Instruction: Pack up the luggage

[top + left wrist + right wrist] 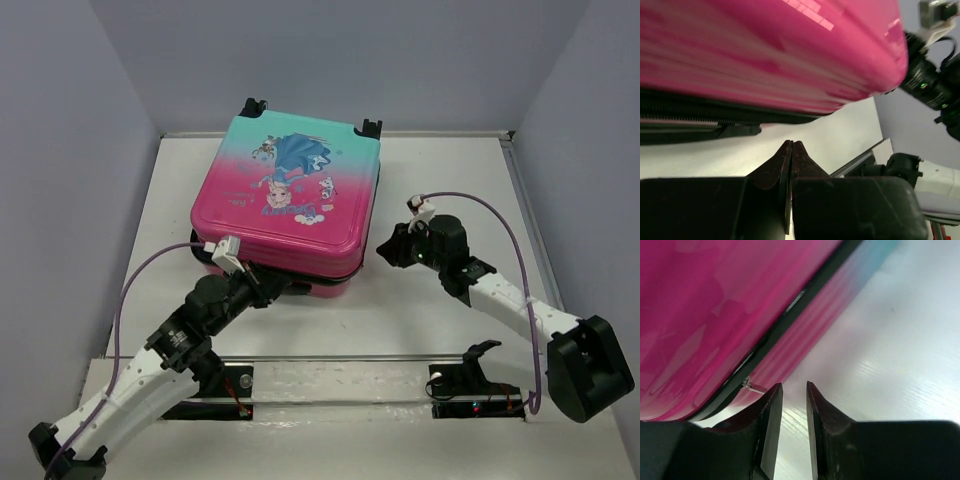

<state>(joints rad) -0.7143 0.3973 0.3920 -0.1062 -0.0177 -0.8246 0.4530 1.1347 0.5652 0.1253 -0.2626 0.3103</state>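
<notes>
Lying flat on the white surface, the luggage sits centre-far, princess side up, shells nearly together. Left pincer is at its near edge, fingers pressed together, holding nothing. Right pincer is by the right-side black seam, fingers slightly apart, empty. A metal zip pull lies just beside it.

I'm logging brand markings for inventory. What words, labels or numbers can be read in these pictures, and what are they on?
No text can be read with certainty.
Coloured lettering by the cartoon figure on the luggage: upside down in the top view, too small and blurred to read.
Faint print on the lid's pink part: too small to read.
Both wrist views: no text shows.
</notes>
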